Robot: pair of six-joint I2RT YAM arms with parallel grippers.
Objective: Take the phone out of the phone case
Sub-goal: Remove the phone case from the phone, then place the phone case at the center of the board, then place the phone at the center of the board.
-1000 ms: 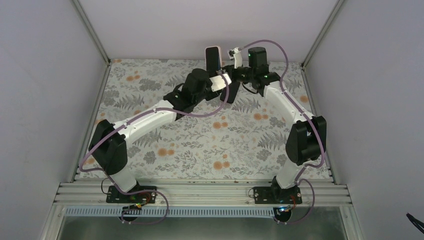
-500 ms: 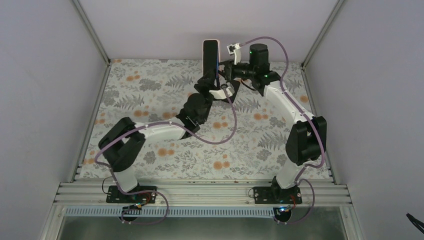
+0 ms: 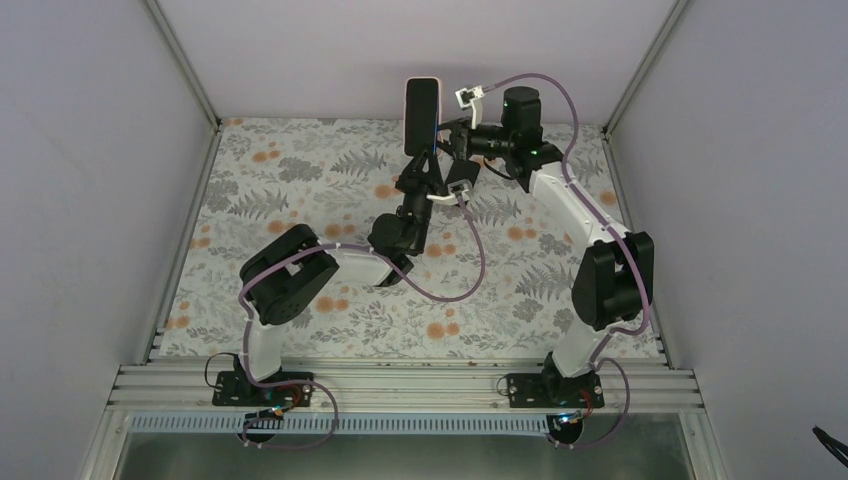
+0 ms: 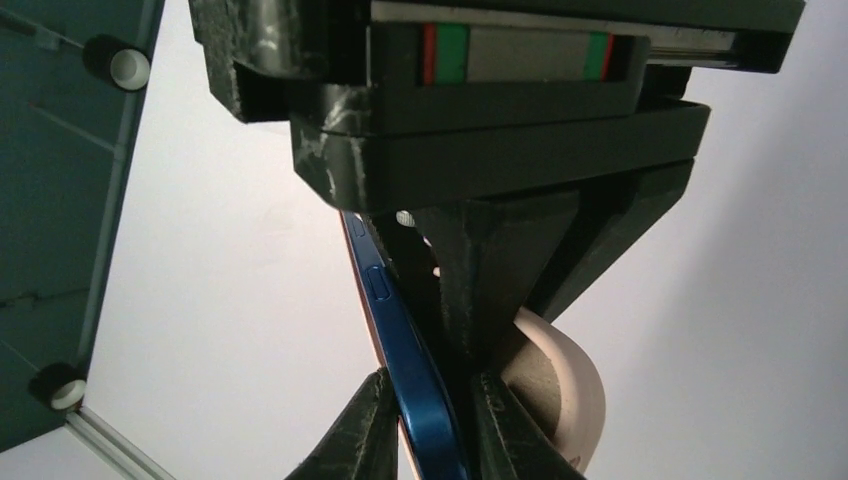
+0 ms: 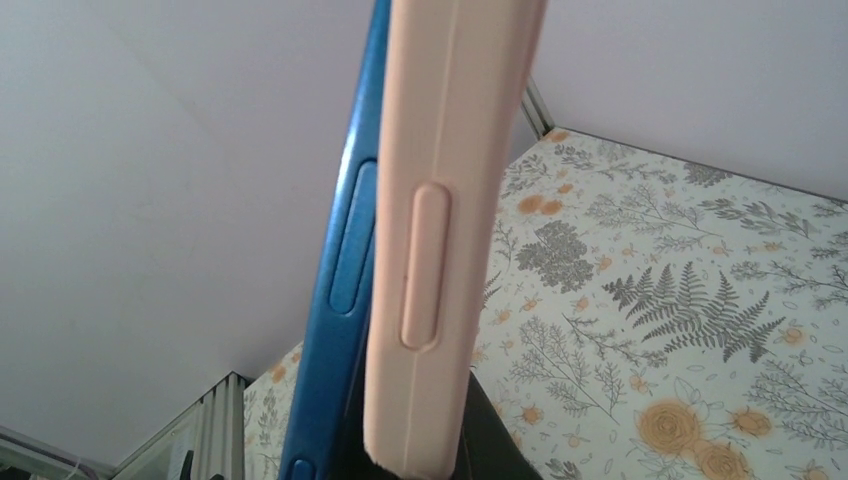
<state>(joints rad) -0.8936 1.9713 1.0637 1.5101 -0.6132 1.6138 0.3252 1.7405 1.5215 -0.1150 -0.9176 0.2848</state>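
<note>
A blue phone (image 3: 421, 115) in a pink case (image 3: 423, 82) is held upright in the air above the table's far middle. My left gripper (image 3: 422, 165) grips it from below. In the left wrist view my left gripper (image 4: 432, 405) is shut on the phone's blue edge (image 4: 400, 340), and the pink case (image 4: 565, 375) curls away behind the right finger. My right gripper (image 3: 450, 140) is at the phone's right side. In the right wrist view the case (image 5: 445, 200) stands apart from the phone (image 5: 335, 300), with my right gripper (image 5: 420, 455) shut on the case's lower edge.
The floral table mat (image 3: 520, 290) lies below both arms. Grey walls (image 3: 100, 150) close in the left, right and back. The left arm's elbow (image 3: 290, 285) is folded low over the mat's left middle.
The left arm has pulled its elbow in and raised the phone higher and more upright. The right gripper has stayed close at the phone's right side.
</note>
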